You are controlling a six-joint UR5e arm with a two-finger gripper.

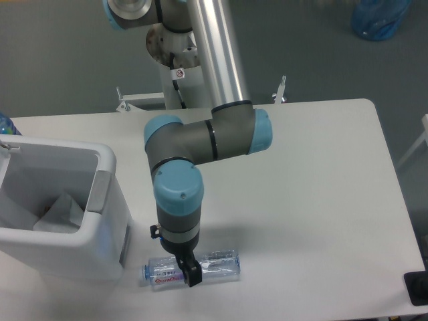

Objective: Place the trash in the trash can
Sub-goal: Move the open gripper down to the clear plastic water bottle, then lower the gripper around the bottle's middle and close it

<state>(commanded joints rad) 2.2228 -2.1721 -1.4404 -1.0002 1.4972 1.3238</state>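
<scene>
From the fixed camera, a white worktop (321,200) with rounded corners fills most of the frame, set on a grey floor; beyond its far edge stands the arm's round metal base (175,47), and a blue bag-like shape (380,17) lies on the floor at the top right corner. One trash can (100,227), a large white bin with a grey panel on its right rim, sits at the left of the worktop. Inside the trash can lies one crumpled white paper cup (63,212). One crushed clear plastic bottle (190,267), blue cap pointing toward the trash can and purple-blue label near that end, lies flat on the worktop just right of the bin's front corner, close to the near edge. One arm reaches down from above, its blue-capped wrist directly over the bottle. The tool (187,269) is above the bottle's middle, one dark finger (193,275) showing in front of the bottle; it has not closed on the bottle.
</scene>
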